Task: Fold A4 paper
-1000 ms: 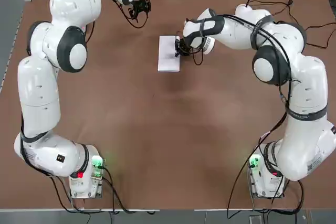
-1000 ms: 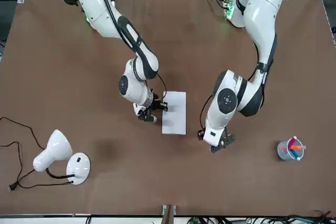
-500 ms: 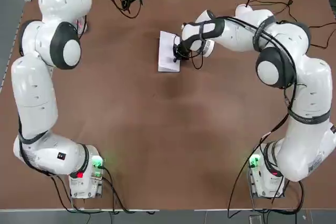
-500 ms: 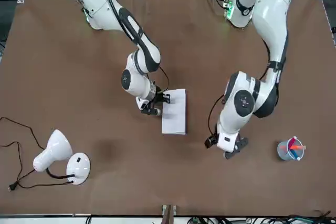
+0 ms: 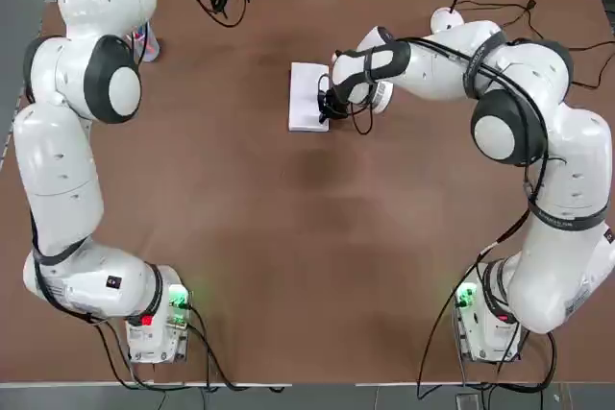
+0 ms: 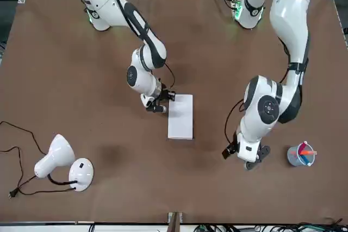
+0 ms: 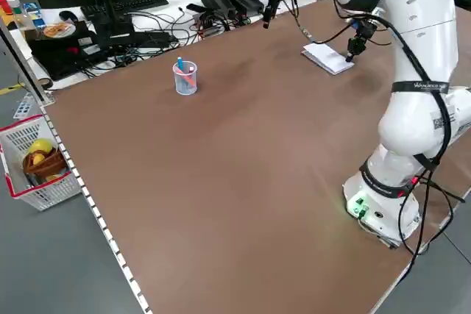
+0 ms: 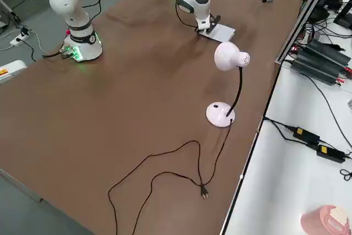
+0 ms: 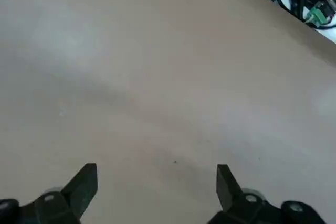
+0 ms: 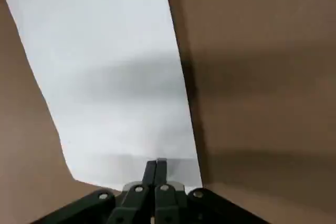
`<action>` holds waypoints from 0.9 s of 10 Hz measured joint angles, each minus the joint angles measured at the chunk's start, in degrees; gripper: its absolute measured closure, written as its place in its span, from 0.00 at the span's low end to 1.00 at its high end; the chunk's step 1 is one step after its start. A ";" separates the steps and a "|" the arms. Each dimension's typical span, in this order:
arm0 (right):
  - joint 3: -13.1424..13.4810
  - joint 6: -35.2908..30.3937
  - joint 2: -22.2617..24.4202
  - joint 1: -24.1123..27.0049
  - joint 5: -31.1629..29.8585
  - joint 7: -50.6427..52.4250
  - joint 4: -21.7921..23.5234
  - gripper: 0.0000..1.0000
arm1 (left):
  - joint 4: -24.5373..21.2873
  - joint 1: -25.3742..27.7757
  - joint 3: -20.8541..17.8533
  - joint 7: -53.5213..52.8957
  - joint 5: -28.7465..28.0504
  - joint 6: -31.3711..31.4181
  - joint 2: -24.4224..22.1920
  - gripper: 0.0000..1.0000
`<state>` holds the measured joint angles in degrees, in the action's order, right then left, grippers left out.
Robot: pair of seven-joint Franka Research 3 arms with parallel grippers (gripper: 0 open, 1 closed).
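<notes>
white paper (image 6: 180, 117), apparently lamp-side

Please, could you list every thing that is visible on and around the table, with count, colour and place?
paper: one, white, at the right gripper
lamp: one, white, front view's lower left
pen cup: one, pale blue, on the table
pens: several, pink, orange and blue, in the cup
table: one, brown, under both arms
basket: one, white and red, beside the table
left gripper: one, black, fingers apart, above the table
right gripper: one, black, fingers together, at the paper
</notes>
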<state>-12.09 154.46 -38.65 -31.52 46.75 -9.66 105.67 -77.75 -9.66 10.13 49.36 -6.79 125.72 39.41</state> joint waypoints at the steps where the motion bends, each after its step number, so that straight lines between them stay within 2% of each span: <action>1: 0.00 0.85 0.06 -0.02 0.00 0.01 -0.07 0.97 | 0.01 1.56 -0.12 -2.57 0.00 0.00 0.00 0.00; 5: 0.01 2.56 -0.50 -0.26 -0.02 0.06 -0.05 0.97 | 0.51 9.35 0.30 -17.16 0.17 0.14 -1.12 0.00; 7: 0.01 3.29 -1.05 -0.70 -0.03 0.09 -0.05 0.97 | -0.76 13.15 0.40 -27.60 0.80 -2.08 -5.29 0.00; 9: 0.05 3.51 -1.57 -1.05 -0.06 0.09 -0.15 0.97 | -3.01 17.73 0.28 -40.58 4.28 -7.06 -10.62 0.00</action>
<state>-12.04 157.97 -40.22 -32.57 46.68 -9.56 105.52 -80.76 8.07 10.42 8.77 -2.51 118.66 28.79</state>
